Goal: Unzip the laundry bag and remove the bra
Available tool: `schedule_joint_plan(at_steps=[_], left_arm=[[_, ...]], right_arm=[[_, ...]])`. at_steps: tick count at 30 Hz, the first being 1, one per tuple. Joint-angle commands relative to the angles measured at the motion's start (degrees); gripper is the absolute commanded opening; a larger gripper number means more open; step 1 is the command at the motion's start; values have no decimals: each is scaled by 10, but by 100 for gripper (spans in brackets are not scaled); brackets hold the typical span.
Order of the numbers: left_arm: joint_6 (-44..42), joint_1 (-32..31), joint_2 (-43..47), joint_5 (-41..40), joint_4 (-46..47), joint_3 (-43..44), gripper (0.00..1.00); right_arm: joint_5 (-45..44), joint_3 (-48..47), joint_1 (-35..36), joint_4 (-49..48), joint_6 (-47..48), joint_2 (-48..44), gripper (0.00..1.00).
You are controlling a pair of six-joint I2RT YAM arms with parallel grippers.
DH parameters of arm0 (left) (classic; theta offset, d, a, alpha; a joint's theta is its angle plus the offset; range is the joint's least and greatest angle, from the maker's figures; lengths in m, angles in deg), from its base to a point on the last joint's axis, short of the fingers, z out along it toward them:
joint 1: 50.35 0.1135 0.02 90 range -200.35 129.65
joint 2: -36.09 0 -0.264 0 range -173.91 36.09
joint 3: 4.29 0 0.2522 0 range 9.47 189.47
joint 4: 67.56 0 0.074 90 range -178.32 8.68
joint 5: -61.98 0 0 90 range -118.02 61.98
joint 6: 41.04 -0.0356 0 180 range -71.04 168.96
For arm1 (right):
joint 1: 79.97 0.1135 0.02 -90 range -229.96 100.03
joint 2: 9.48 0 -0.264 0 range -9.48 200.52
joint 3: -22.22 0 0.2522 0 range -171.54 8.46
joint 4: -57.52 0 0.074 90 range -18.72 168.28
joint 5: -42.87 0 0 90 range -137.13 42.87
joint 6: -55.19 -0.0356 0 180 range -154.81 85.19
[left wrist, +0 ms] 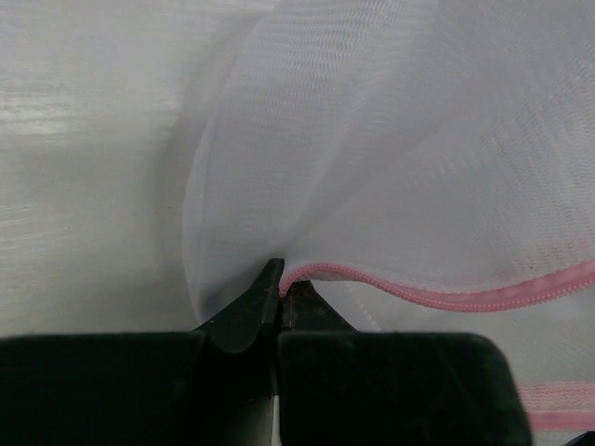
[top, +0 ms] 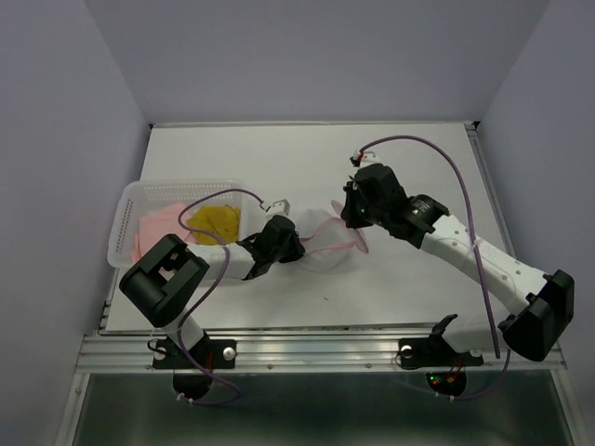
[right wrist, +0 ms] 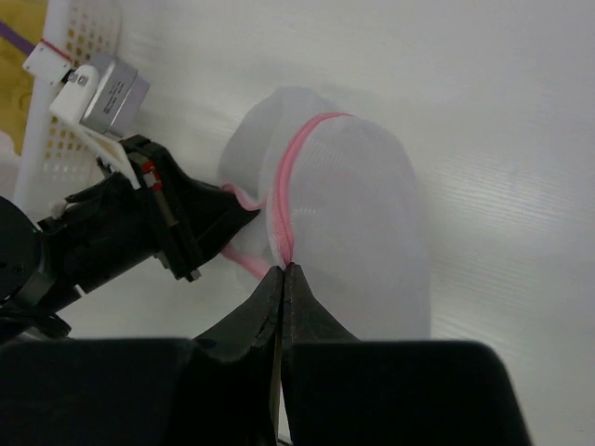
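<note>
The laundry bag (top: 327, 243), a white mesh pouch with pink zipper trim, lies on the table between the two arms. My left gripper (top: 297, 247) is at its left side. In the left wrist view, that gripper (left wrist: 279, 284) is shut on the pink zipper trim (left wrist: 446, 297), and mesh (left wrist: 418, 158) bulges above. My right gripper (top: 349, 223) reaches the bag from the right. In its wrist view, it (right wrist: 284, 269) is shut on the pink trim (right wrist: 284, 190) at the bag's (right wrist: 363, 223) near edge, facing the left fingers (right wrist: 218, 216). The bra is hidden.
A white plastic basket (top: 130, 200) stands at the table's left, holding yellow cloth (top: 218, 221) and pink cloth (top: 153, 228). Its perforated wall (right wrist: 70, 102) shows behind the left arm in the right wrist view. Purple cables loop over both arms.
</note>
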Motion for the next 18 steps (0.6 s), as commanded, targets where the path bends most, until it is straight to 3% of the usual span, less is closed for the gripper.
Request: schedule_joint_plan(at_steps=[1, 12, 15, 17, 18], left_arm=[[11, -9, 1, -16, 23, 9, 0], [33, -11, 35, -27, 26, -15, 0], [44, -11, 54, -27, 26, -25, 0], [49, -11, 69, -27, 25, -33, 4], [52, -11, 77, -27, 24, -42, 12]], right_arm=[[32, -16, 51, -79, -27, 29, 1], [164, 90, 86, -318, -106, 116, 1], [161, 139, 86, -401, -129, 128, 1], [152, 173, 86, -425, -140, 133, 1], [143, 184, 86, -439, -143, 136, 1]])
